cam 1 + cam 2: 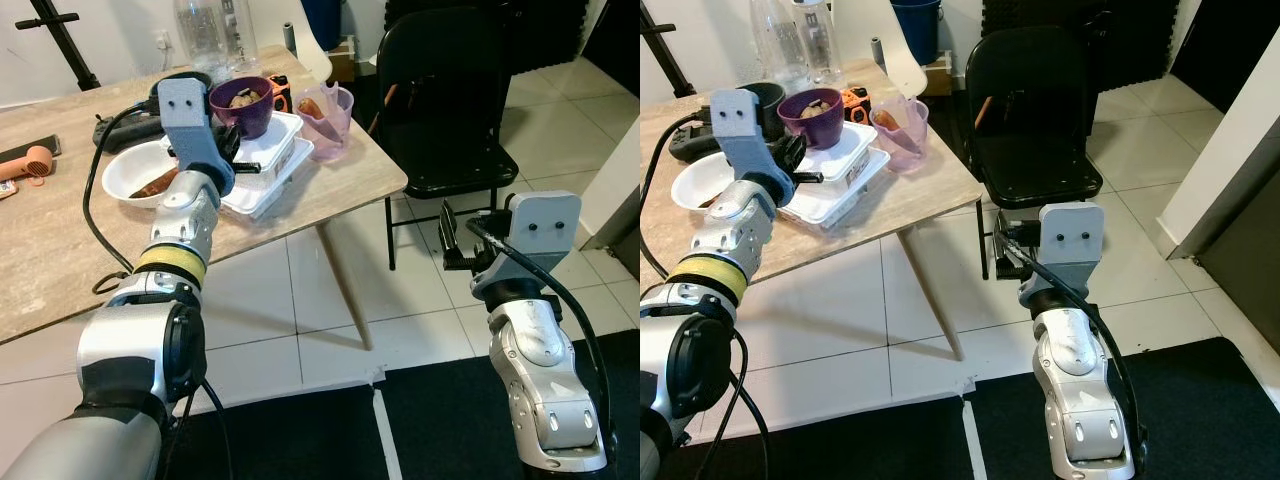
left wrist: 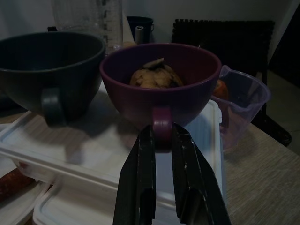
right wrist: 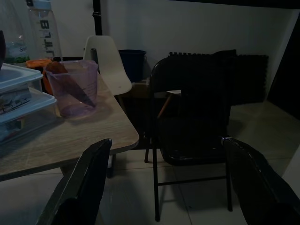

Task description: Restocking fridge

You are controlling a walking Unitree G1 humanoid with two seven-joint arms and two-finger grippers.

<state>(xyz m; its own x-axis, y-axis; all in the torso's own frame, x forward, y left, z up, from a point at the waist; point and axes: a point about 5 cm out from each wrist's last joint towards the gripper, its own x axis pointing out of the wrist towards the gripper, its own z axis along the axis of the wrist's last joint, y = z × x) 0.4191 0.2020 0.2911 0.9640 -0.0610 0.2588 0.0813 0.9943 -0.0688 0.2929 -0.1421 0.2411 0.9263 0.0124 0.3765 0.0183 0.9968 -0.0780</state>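
Left eye view: left claw (image 1: pixel 232 150) is up at the stack of white lidded containers (image 1: pixel 268 170) on the wooden counter (image 1: pixel 60 250), reaching for the purple mug (image 1: pixel 241 105) that sits on top of the stack. White bowl (image 1: pixel 135 172) with something reddish-brown in it lies just beside the stack, on the robot's left of it. Clear pink cup (image 1: pixel 330 122) stands just beside the stack on the other side, near the counter corner. Right claw (image 1: pixel 452 243) hangs over the tiled floor (image 1: pixel 420 320), well apart from the stack, in front of the black chair (image 1: pixel 440 90).

Right eye view: same layout. Dark mug (image 1: pixel 765 103) sits next to the purple mug on the stack's far side; clear bottles (image 1: pixel 800 40) stand behind the stack.

Left wrist view: left claw fingers (image 2: pixel 186 178) are pressed together on the purple mug's handle, one either side, pinching it. Mug holds a brownish lumpy food item (image 2: pixel 154 77). Dark mug is just beside it on the same white lid.

Right wrist view: right claw fingers (image 3: pixel 84 187) are spread wide, nothing between them. Black chair straight ahead, counter corner with pink cup and the container stack off to one side.
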